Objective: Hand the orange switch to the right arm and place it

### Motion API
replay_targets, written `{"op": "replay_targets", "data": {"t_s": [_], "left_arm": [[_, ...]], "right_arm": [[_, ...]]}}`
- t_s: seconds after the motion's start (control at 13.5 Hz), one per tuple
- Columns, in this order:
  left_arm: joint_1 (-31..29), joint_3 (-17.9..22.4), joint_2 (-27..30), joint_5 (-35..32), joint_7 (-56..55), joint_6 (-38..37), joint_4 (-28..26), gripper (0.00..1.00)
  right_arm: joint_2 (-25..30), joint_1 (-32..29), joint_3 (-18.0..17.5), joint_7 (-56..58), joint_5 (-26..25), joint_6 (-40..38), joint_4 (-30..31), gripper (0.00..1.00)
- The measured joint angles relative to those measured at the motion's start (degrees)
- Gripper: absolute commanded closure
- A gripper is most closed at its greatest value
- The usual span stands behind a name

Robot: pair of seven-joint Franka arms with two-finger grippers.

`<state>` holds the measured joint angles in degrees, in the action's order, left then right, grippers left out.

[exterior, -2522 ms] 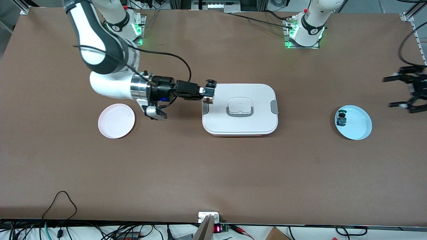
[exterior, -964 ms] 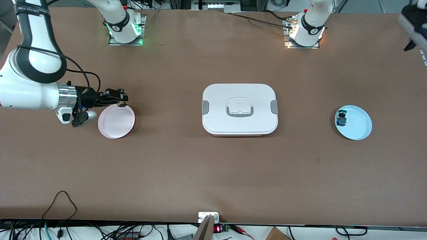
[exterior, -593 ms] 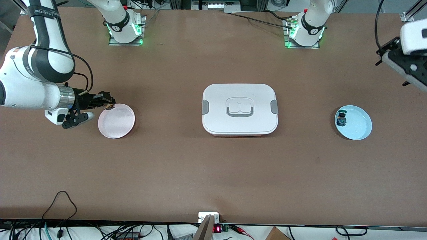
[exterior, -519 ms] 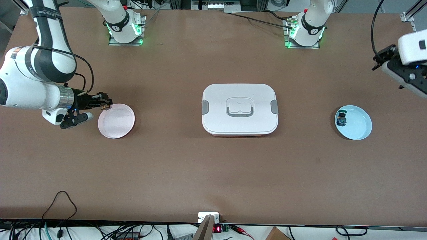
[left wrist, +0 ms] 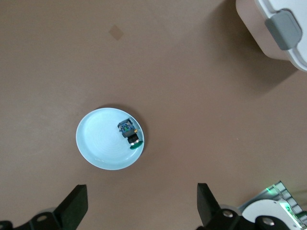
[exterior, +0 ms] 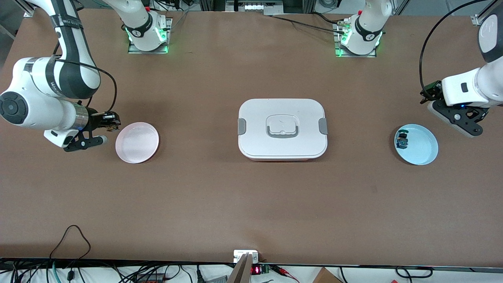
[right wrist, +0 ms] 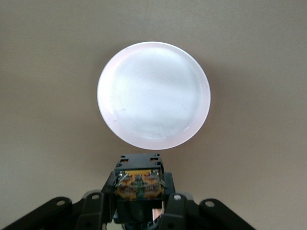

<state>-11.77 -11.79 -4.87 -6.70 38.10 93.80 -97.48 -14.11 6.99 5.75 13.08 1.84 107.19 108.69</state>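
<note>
The orange switch (right wrist: 139,184), a tiny black block with an orange-tan face, is held between my right gripper's slim black fingers. My right gripper (exterior: 113,120) is shut on it over bare table, just off the rim of the pink plate (exterior: 137,142) toward the right arm's end. The pink plate also shows in the right wrist view (right wrist: 153,95) with nothing on it. My left gripper (exterior: 456,118) hovers beside the blue plate (exterior: 416,144). In the left wrist view the left gripper (left wrist: 141,208) is wide open and holds nothing.
A black switch with green-blue parts (exterior: 401,140) lies in the blue plate (left wrist: 103,153), near its rim. A white lidded box (exterior: 282,129) with grey latches sits mid-table between the two plates. Cables run along the table's front edge.
My right gripper carried the orange switch from the white box's edge, over the pink plate, to the table beside it. My left arm swung back in and now hovers by the blue plate.
</note>
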Motion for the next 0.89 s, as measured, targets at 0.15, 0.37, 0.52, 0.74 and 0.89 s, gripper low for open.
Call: {"op": "replay_targets", "data": {"t_s": [0.15,0.37,0.52,0.74,0.89], "left_arm": [[0.0,0.8,0.3,0.0,0.2,3.2,0.1,0.00],[0.1,1.8,0.6,0.1,0.0,7.8,0.0,0.00],[0.1,2.1,1.1,2.7,-6.6,7.5,0.4,0.00],[0.5,2.1,2.9,5.0,-27.7,3.2,2.3,0.00],[0.8,2.1,5.2,5.0,-37.7,-1.7,4.1,0.00]], "right_arm": [[-0.2,0.1,-0.2,2.8,-3.4,1.1,1.1,1.00],[-0.3,0.5,-0.3,5.2,-3.9,2.6,2.1,1.00],[-0.3,0.7,-0.4,5.2,-3.9,2.7,2.3,1.00],[-0.3,0.7,-0.4,4.6,-3.9,2.7,2.4,1.00],[-0.4,0.8,-0.5,0.7,-3.8,2.7,2.5,1.00]]}}
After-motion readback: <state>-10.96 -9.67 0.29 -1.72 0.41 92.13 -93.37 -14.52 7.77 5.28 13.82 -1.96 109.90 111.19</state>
